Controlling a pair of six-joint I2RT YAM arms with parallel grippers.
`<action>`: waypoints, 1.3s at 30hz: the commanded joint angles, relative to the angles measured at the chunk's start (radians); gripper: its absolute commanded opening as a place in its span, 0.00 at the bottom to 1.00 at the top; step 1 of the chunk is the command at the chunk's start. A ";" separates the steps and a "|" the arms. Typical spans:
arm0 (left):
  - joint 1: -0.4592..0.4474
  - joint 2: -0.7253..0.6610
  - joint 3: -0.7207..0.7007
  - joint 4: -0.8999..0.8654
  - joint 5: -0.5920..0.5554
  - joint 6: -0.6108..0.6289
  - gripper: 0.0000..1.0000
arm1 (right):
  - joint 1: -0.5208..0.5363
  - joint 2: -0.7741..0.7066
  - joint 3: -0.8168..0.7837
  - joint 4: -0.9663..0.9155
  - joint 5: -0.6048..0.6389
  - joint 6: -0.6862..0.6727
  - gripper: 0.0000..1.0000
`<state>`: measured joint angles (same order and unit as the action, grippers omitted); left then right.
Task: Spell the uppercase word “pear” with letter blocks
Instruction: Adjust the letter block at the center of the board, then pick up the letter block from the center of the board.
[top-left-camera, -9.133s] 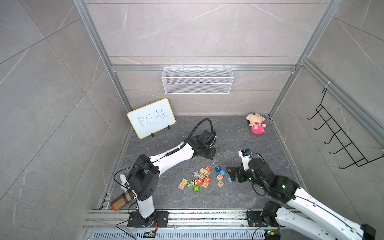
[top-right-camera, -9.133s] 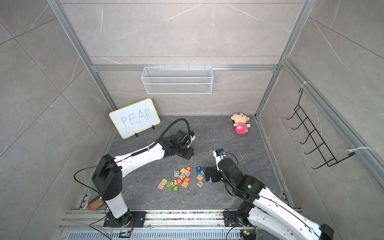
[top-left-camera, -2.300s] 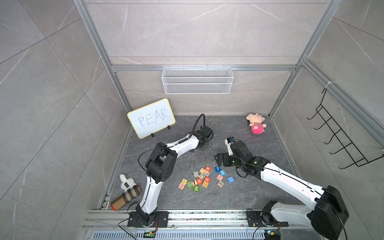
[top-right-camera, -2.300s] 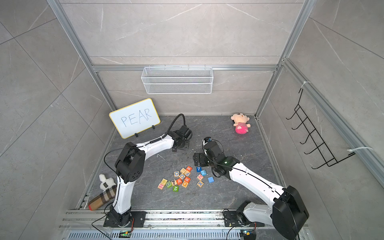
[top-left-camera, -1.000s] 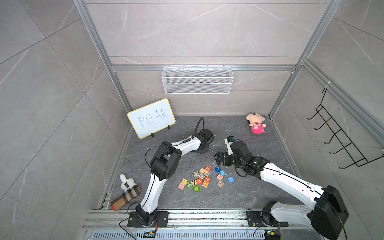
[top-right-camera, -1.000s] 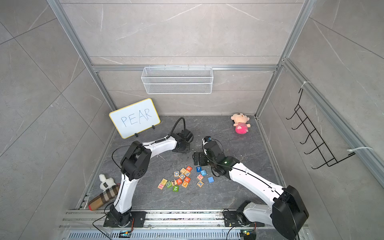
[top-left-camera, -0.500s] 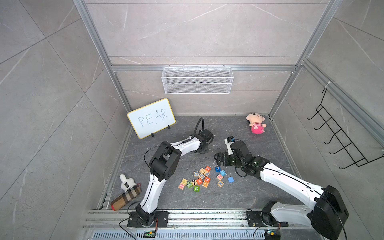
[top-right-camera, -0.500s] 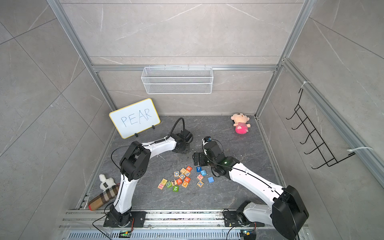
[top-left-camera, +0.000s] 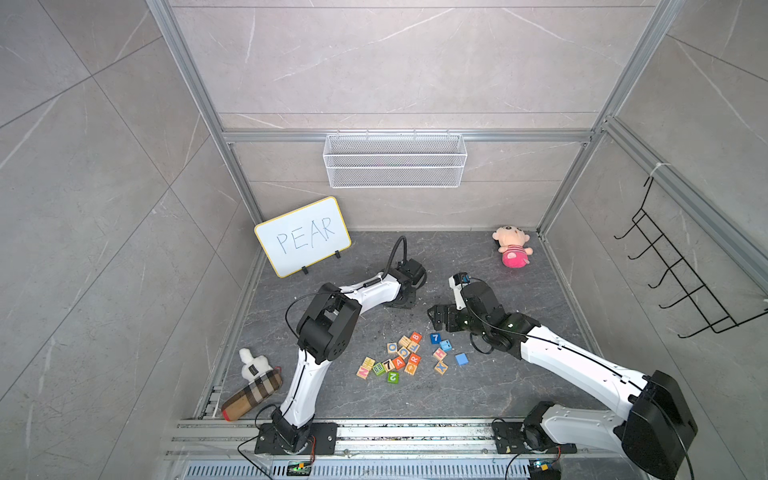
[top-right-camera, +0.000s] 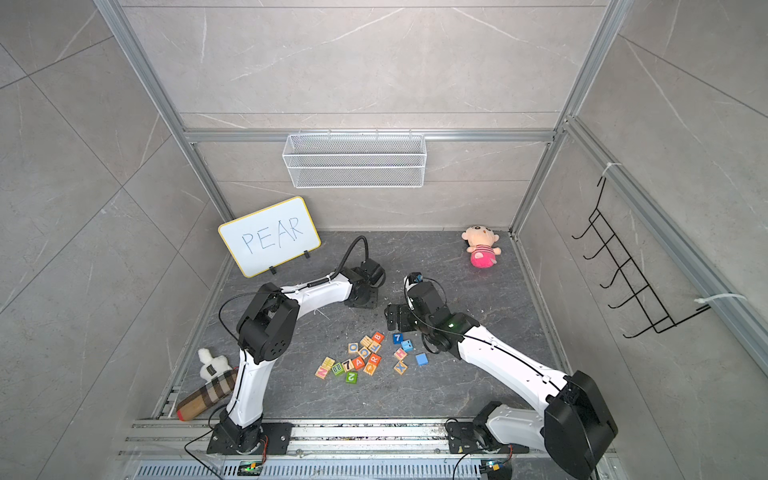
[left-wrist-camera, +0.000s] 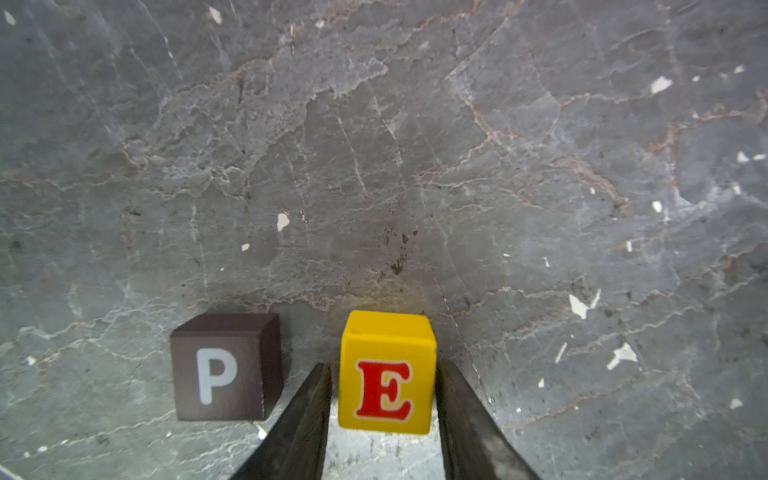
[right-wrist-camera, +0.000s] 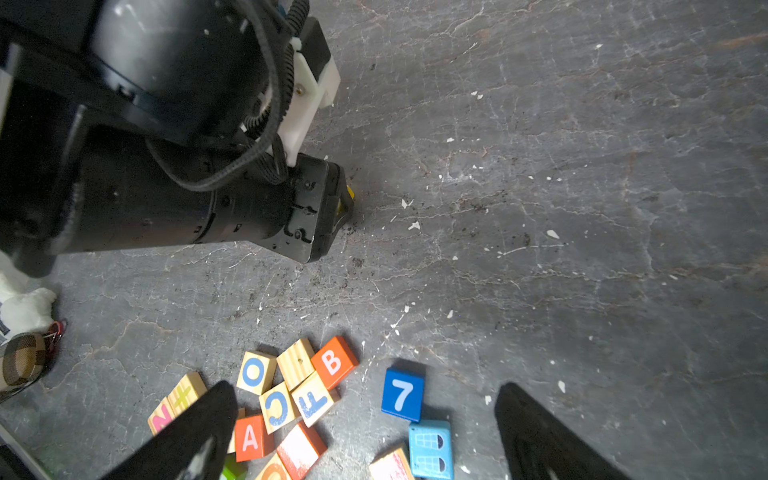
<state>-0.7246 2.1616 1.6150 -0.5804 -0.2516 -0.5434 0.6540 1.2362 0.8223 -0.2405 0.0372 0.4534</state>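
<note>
Two dark fingers of the left gripper (left-wrist-camera: 384, 365) straddle the E block (left-wrist-camera: 386, 390), and they're only slightly parted. A sliver of worktop (left-wrist-camera: 374, 145) shows between one finger and the cube, and the other finger looks to be touching it, so nothing is clamped. The block sits flat on the worktop. One finger stands in the narrow gap between it and the P block (left-wrist-camera: 226, 370), which is just beside it and not touching.

Against the top views of half a second back, nothing has shifted. Against the earliest ones, the right gripper (right-wrist-camera: 365, 388) has come in from beside the pile (top-left-camera: 403, 357) toward the middle. It hangs wide open and empty above the pile's far side.

Room to move: there's bare worktop beyond the E block and a clear strip between the left gripper and the pile. The whiteboard (top-left-camera: 303, 237) and plush doll (top-left-camera: 512, 249) are well apart at the far edge.

The P block is near black with a white P. The E block is yellow with a red, white-edged E. Both letters are upright and face the wrist camera. The A block (top-left-camera: 399, 363) and R block (top-left-camera: 413, 358), orange-red with white letters, lie side by side in the pile.
</note>
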 joint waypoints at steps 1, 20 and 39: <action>-0.005 -0.079 0.002 -0.019 0.003 0.001 0.49 | -0.002 0.007 -0.011 0.015 -0.006 0.014 0.99; -0.021 -0.395 -0.091 0.061 -0.010 0.124 0.53 | -0.001 -0.013 -0.003 0.042 -0.026 0.039 0.99; -0.073 -0.978 -0.539 0.121 0.196 0.308 0.75 | 0.151 0.084 0.231 -0.317 -0.123 -0.123 0.76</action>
<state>-0.8005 1.2541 1.0966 -0.4591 -0.1108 -0.2390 0.7723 1.3006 1.0168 -0.4500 -0.0589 0.3866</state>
